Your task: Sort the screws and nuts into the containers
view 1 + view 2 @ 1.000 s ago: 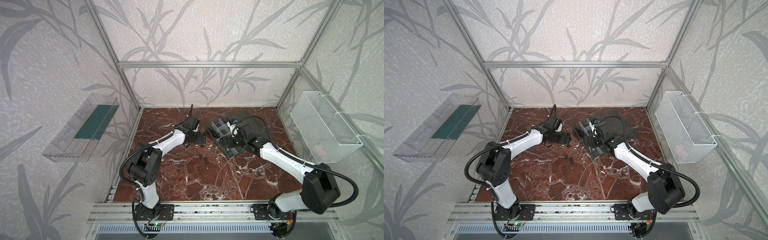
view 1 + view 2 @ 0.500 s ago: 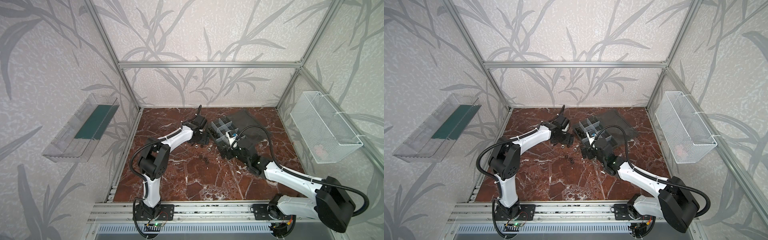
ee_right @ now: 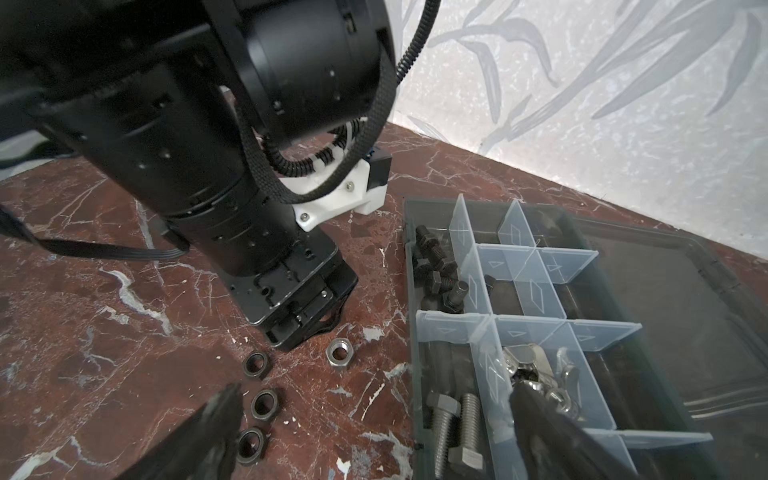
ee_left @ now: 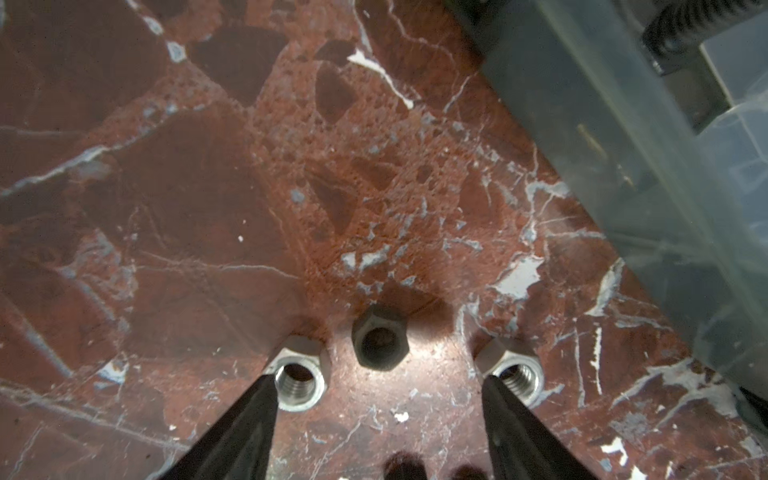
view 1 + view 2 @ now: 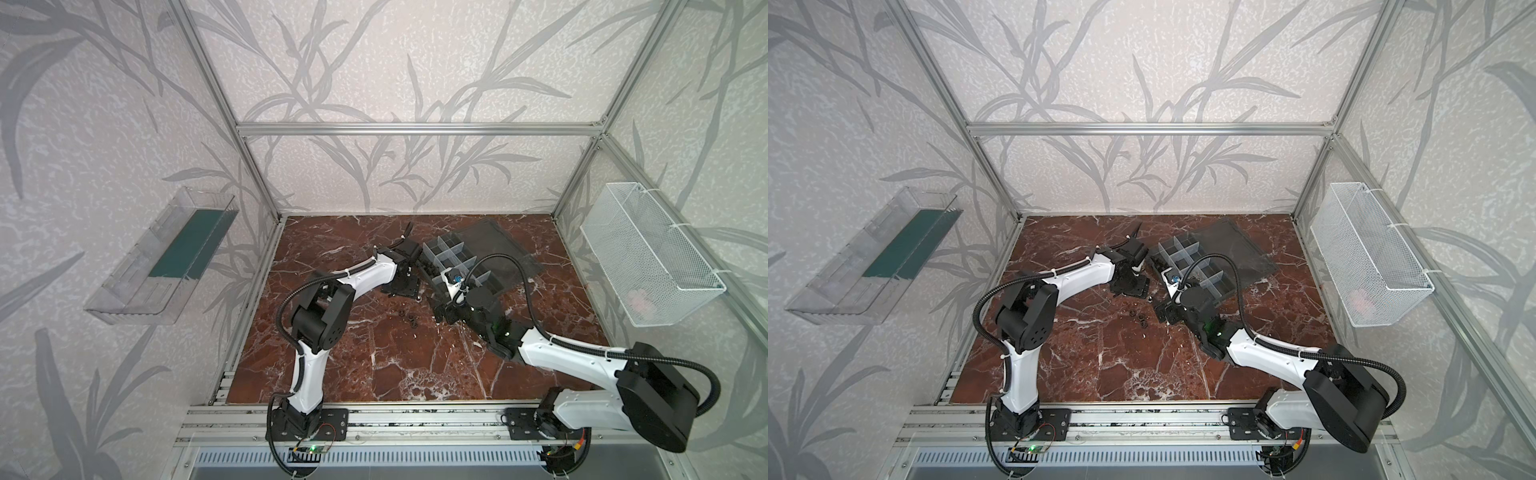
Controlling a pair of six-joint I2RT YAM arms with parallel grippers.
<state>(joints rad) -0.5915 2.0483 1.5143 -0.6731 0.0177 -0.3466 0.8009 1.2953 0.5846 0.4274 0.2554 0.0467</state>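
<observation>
At the lower middle of the left wrist view, our left gripper (image 4: 379,384) stands with its jaws apart and nothing in them. A dark nut (image 4: 380,343) lies flat on the table (image 4: 187,187) between the fingertips and just ahead of them, and two silver nuts (image 4: 300,380) sit one by each fingertip; whether they touch we cannot tell. We judge the dark nut light, hard and smooth, likely to skid or spin on the glossy stone. We would take it low, across two opposite flats, and expect the neighbours may be nudged. At the lower edge of the right wrist view, our right gripper (image 3: 376,392) is spread wide and empty. One finger hangs over the table beside three loose nuts (image 3: 265,404), the other over the box (image 3: 409,291) on the frame's right. In the box, dark screws (image 3: 434,266) fill an upper-left compartment, silver screws (image 3: 453,428) lie lower left, and wing nuts (image 3: 536,365) sit beside those. The lid (image 3: 665,324) lies open flat. The table is flat red marble with white veins. Patterned walls in an aluminium frame close the room. In a top view a basket (image 5: 648,257) hangs at right and a tray (image 5: 166,257) at left, both well apart from the work.
</observation>
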